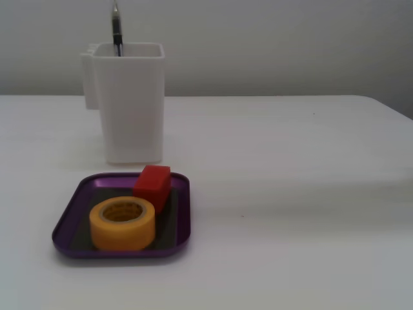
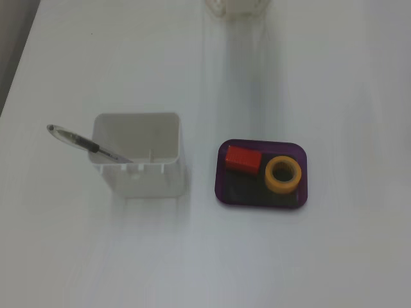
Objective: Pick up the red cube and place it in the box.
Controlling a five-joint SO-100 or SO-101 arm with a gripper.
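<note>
The red cube point(image 1: 153, 185) lies inside the purple box point(image 1: 64, 223), at its far side, touching or just behind a yellow tape roll point(image 1: 122, 223). In the fixed view from above, the red cube point(image 2: 243, 159) sits in the left part of the box point(image 2: 221, 190), with the tape roll point(image 2: 283, 175) to its right. No gripper shows in either fixed view. A pale object point(image 2: 236, 6) at the top edge of the view from above may be part of the arm's base; I cannot tell.
A tall white pen holder point(image 1: 128, 103) with a pen point(image 1: 117, 29) stands just behind the box. From above the pen holder point(image 2: 137, 160) is left of the box, its pen point(image 2: 83, 142) leaning out left. All rest on a white table point(image 1: 290, 194).
</note>
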